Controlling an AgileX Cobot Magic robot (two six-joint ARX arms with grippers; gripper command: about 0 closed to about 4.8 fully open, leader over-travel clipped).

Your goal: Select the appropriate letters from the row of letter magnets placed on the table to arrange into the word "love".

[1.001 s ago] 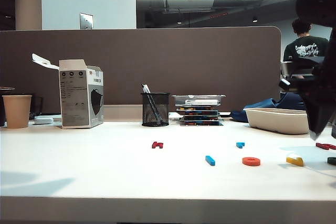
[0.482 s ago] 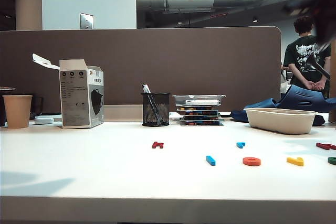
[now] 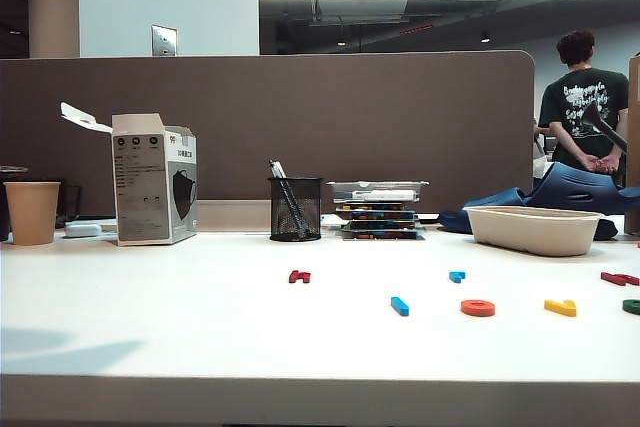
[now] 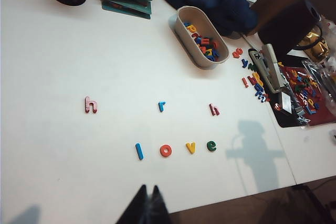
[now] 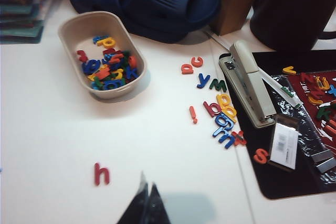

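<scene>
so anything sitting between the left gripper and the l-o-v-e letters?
Nothing visible. In the left wrist view the left gripper, shut, hangs over bare table just short of the blue l, orange o, yellow v and green e. The right gripper, also shut, is off near a red h.

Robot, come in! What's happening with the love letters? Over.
Left gripper shut, hovering above the table. Right gripper shut, empty, near the beige tray. Blue l, orange o, yellow v, green e spell love. Nothing blocking.
</scene>
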